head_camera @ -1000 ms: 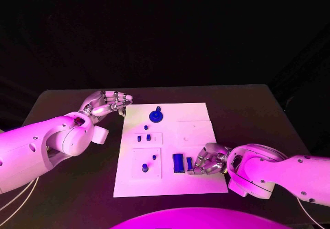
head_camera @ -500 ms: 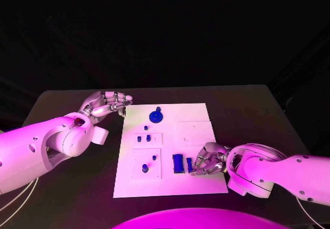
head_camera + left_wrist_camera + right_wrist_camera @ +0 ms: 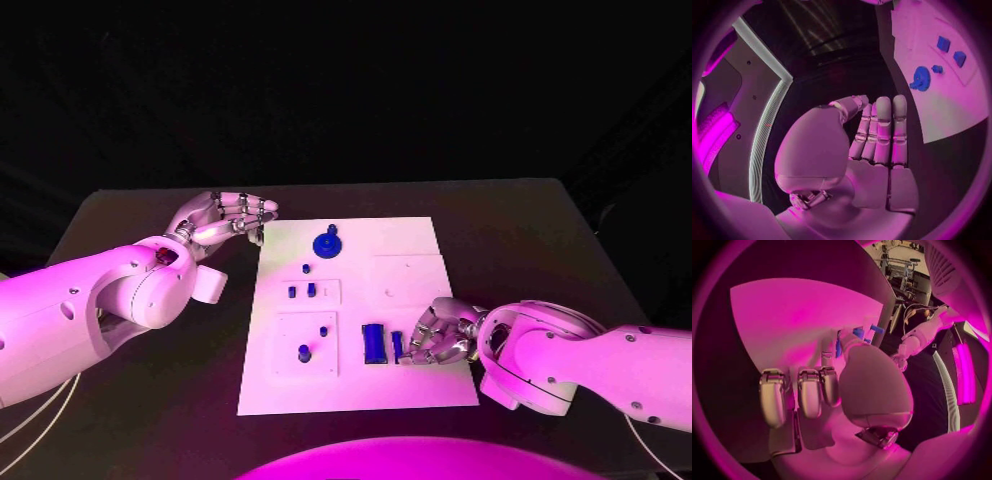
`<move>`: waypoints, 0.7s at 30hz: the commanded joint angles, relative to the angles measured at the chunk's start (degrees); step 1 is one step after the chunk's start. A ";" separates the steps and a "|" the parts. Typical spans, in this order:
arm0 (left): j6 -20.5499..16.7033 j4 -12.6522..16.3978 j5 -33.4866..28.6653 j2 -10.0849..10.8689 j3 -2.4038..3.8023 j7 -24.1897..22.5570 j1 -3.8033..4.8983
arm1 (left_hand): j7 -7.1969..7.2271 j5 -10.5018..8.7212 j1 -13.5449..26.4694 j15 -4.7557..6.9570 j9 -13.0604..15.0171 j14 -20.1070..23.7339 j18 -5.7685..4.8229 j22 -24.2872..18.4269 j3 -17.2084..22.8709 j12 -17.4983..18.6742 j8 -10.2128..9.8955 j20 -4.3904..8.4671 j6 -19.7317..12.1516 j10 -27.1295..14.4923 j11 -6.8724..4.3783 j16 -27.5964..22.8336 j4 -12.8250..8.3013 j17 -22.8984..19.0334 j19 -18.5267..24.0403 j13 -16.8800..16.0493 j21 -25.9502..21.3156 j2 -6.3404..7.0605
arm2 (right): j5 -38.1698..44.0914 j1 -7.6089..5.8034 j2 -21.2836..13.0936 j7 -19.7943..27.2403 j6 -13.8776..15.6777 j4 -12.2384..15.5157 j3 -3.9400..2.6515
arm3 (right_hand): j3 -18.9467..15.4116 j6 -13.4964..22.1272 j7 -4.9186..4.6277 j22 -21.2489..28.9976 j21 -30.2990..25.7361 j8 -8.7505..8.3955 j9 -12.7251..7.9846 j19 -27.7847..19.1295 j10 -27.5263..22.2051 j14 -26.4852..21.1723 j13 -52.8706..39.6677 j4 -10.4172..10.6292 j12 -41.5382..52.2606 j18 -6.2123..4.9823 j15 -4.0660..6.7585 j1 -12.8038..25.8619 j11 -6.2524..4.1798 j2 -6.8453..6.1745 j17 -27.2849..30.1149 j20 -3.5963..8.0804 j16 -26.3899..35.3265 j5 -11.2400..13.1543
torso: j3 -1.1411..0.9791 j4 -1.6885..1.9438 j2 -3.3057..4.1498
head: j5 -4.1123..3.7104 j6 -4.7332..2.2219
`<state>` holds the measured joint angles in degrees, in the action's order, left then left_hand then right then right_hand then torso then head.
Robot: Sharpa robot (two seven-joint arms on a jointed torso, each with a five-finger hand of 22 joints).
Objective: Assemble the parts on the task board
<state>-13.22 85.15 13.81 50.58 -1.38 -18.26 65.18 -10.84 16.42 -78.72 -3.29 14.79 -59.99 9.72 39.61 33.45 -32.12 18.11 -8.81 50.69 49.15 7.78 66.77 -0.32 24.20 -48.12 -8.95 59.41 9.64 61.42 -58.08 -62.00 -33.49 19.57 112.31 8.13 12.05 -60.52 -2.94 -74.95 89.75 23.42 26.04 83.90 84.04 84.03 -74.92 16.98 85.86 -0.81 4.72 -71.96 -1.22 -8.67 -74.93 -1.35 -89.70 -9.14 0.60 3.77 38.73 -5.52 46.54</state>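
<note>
Early days, I'd say — gear (image 3: 329,242) and small pegs (image 3: 300,291) sit on the board (image 3: 411,250), bars (image 3: 374,343) mid-frame still loose. Right hand (image 3: 438,337) curls beside them, can't tell if it's gripping; left hand (image 3: 224,220), upper left, holds nothing — fingers together.

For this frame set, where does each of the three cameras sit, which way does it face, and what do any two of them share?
Head view: on the robot's head, looking down at the black table and task board; both arms enter, left hand beside the board's far left corner, right hand above the board by the blue parts.
Left wrist view: behind the left hand, facing along its straight fingers toward the board.
Right wrist view: behind the right hand, facing down onto the board.
Shared: head and left wrist views both show the blue gear.
</note>
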 commanded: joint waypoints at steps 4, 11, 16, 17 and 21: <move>1.88 0.19 -1.19 -0.03 0.01 -1.10 -0.04 | -0.42 0.29 -0.13 0.06 -0.06 0.50 0.89 0.06 0.25 -0.39 0.37 0.05 -0.14 -0.33 -0.09 0.06 -0.04 -0.06 0.26 0.09 -0.07 -0.55 | -3.53 -1.29 -1.85 2.59 1.90 0.34 -0.10 | -3.73 0.74 -0.75 -15.05 0.25 -0.49 0.10 6.10 4.06 5.97 -13.01 -0.25 -1.06 0.81 -0.45 5.13 0.62 -0.88 -15.07 -0.42 -0.30 -5.96 | 0.06 -0.11 -0.19 | 0.08 -0.50; 2.59 0.04 -2.69 -0.29 -0.03 -1.88 -0.31 | -0.49 0.29 0.12 -0.05 -0.13 0.74 0.85 0.06 0.20 -0.27 0.33 0.01 -0.42 -0.82 0.04 -0.03 -0.08 -0.13 0.45 0.21 -0.09 -0.25 | -11.62 -4.18 -2.88 12.74 2.75 -0.99 -0.18 | -10.44 2.97 -1.61 -14.58 -1.44 -1.34 0.09 5.65 2.62 5.67 -11.75 -0.28 -4.27 0.47 -1.11 3.66 1.42 -0.45 -13.79 -1.04 0.44 -2.50 | 0.15 -0.19 -0.56 | -0.13 -1.53; 1.69 -0.73 -3.73 -0.73 -0.04 -2.66 -0.36 | -0.51 0.21 0.78 -0.23 -0.17 1.35 0.78 -0.09 -0.05 -0.44 0.42 -0.18 -0.61 -0.97 0.12 -0.22 0.25 -0.23 0.94 0.26 -0.41 -0.07 | -19.11 -6.44 -2.00 23.80 7.10 -5.45 -0.20 | -11.99 4.60 -2.33 -12.96 -7.20 -2.38 -0.12 4.09 0.83 5.11 -10.12 -0.35 -8.20 -0.66 -1.60 0.12 1.99 1.38 -11.57 -1.50 1.83 -3.26 | 0.32 -0.15 -1.31 | -0.15 -1.86; 1.35 -1.06 -3.96 -0.91 -0.04 -2.89 -0.36 | -0.51 0.21 0.93 -0.27 -0.19 1.63 0.79 -0.18 -0.11 -0.52 0.45 -0.23 -0.68 -1.01 0.12 -0.32 0.32 -0.29 1.14 0.26 -0.59 -0.01 | -21.01 -6.87 -1.45 26.38 8.30 -7.00 -0.21 | -11.97 5.08 -2.55 -12.17 -9.89 -2.67 -0.18 3.33 -0.25 4.91 -9.15 -0.37 -10.44 -1.17 -1.79 -1.26 2.15 1.81 -10.86 -1.62 2.32 -3.79 | 0.36 -0.15 -1.40 | -0.13 -2.06; -0.17 -3.09 -5.07 -2.12 -0.04 -3.93 -0.37 | -0.55 0.10 1.52 -0.48 -0.25 3.95 0.79 -1.04 -0.41 -1.02 0.72 -0.56 -1.07 -1.15 0.17 -2.02 0.72 -1.19 2.62 0.32 -2.25 0.13 | -27.63 -7.99 1.35 34.82 11.54 -13.93 -0.26 | -11.89 6.85 -3.45 -8.36 -22.06 -3.55 -0.34 -0.29 -5.94 2.68 -4.29 -0.39 -20.93 -3.27 -2.52 -5.58 3.05 2.54 -4.59 -2.32 6.92 -5.31 | 0.55 -0.17 -2.03 | -0.17 -2.67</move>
<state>-12.41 82.50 10.91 48.81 -1.46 -19.88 64.82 -11.55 16.42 -77.60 -3.79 14.59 -56.13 9.71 38.60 32.93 -32.96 18.64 -9.42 49.97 48.52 7.99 64.78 0.20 23.02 -45.85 -8.67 57.20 9.85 42.40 -65.95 -61.08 -10.65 26.58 99.73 7.87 0.29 -53.85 -6.51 -74.93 67.73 20.06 25.72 83.18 78.34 83.93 -75.15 16.65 64.97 -4.01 2.51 -77.20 1.72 -6.34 -74.91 -3.65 -82.66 -14.35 0.99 3.59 37.28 -5.65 44.28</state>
